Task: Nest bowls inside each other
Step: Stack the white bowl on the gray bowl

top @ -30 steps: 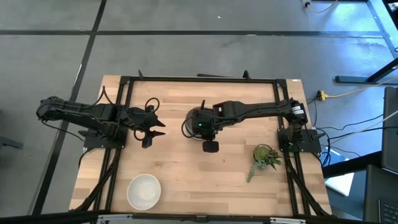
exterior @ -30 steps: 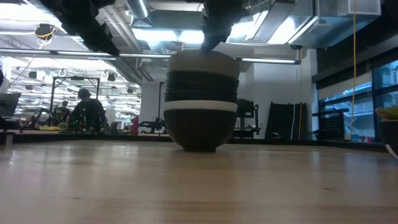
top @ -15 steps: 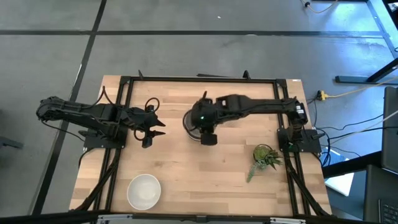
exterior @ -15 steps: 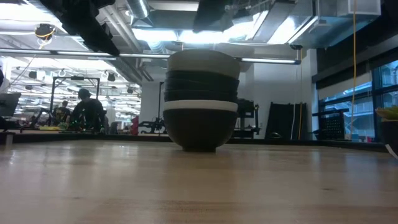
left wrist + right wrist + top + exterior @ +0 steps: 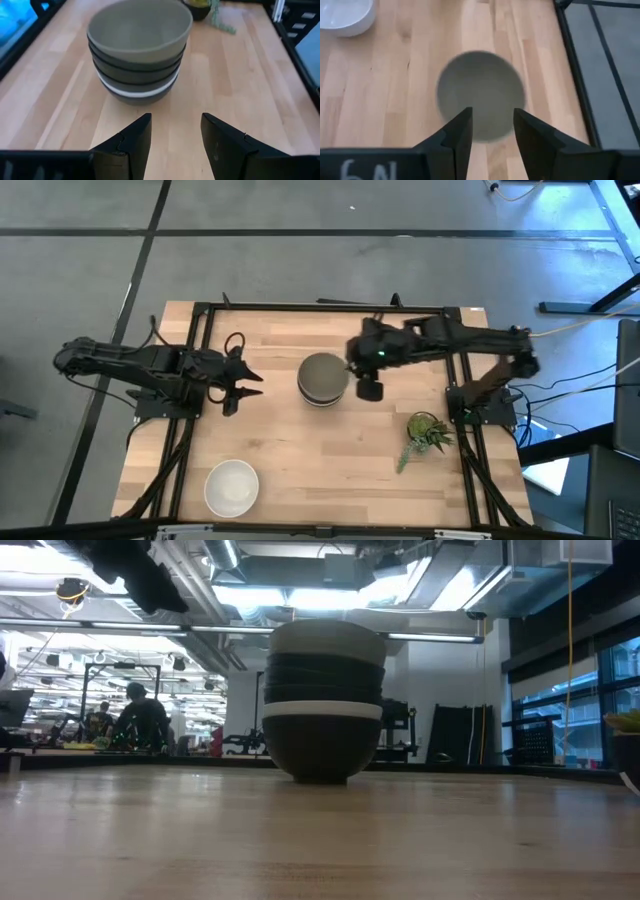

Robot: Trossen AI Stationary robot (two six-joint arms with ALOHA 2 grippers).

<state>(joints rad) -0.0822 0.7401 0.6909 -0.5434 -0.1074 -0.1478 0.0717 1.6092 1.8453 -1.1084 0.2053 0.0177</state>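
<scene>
A stack of several nested bowls [image 5: 323,379] stands by its bottom black bowl on the middle of the table. A dull grey-green bowl is on top, with black bowls and one white rim beneath [image 5: 322,700] [image 5: 139,50] [image 5: 481,95]. One white bowl [image 5: 232,487] [image 5: 345,15] sits alone near the table's near edge. My right gripper [image 5: 352,364] [image 5: 490,117] hangs part open above the stack's right side, clear of it. My left gripper [image 5: 250,383] [image 5: 175,125] is part open and well above the table, left of the stack and pointing at it.
A small green plant sprig [image 5: 428,432] [image 5: 210,12] lies on the table's right side. A black frame [image 5: 320,307] runs round the tabletop. Bare wood lies between the stack and the lone white bowl. People and equipment show far behind the table in the low view.
My right gripper has risen off the top of the stack and drawn back toward the table's right edge. The stack has stayed where it was. My left gripper has risen slightly.
</scene>
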